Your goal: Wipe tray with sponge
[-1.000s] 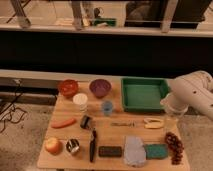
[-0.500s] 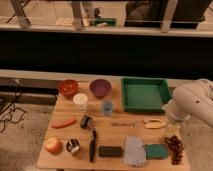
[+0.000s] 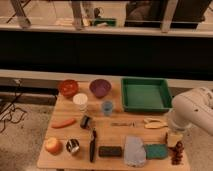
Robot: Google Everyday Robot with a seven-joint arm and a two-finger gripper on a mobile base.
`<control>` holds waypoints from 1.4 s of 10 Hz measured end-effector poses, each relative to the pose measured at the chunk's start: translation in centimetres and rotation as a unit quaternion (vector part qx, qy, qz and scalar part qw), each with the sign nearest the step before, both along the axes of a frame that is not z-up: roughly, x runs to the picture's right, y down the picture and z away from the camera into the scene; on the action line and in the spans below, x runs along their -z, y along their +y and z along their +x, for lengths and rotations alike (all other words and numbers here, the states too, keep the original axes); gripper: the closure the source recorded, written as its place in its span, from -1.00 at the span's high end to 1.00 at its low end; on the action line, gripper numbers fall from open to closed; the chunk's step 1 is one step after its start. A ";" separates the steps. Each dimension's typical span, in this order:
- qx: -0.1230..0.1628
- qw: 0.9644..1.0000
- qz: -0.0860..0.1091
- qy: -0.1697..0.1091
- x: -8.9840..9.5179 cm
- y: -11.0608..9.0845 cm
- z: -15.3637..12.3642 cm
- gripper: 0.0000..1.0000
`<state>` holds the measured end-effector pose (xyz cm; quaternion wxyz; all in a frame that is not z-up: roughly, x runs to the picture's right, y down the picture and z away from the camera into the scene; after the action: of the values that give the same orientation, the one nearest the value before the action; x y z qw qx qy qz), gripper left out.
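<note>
The green tray [image 3: 145, 95] sits at the back right of the wooden table, with nothing in it. The teal sponge [image 3: 156, 151] lies flat near the front edge, right of a pale blue-grey cloth [image 3: 134, 151]. My white arm [image 3: 194, 111] reaches in from the right. Its gripper [image 3: 174, 136] hangs over the table's right edge, in front of the tray and just above and right of the sponge. It is open and holds nothing.
Left of the tray are a purple bowl [image 3: 100, 88], red bowl [image 3: 68, 87], white cup [image 3: 80, 101] and blue cup [image 3: 107, 107]. A dark block [image 3: 110, 151], black-handled tool [image 3: 92, 145], carrot [image 3: 64, 123], apple [image 3: 52, 145] and grapes [image 3: 176, 153] lie nearer the front.
My arm has come down and forward along the table's right side, bringing the gripper from beside the tray to near the sponge. Nothing on the table has moved.
</note>
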<state>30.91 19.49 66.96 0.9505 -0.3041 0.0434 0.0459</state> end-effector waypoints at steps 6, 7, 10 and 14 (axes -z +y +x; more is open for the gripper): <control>0.000 1.000 0.000 -0.002 0.0 0.0 -0.1 0.60; 0.000 1.000 -0.003 0.001 -0.1 0.3 -0.1 0.60; 0.000 1.000 -0.017 0.013 -0.1 4.6 0.0 0.60; 0.011 1.000 -0.027 0.003 0.0 6.6 -1.1 0.60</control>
<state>29.80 26.13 66.99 0.9422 -0.3293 0.0511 0.0357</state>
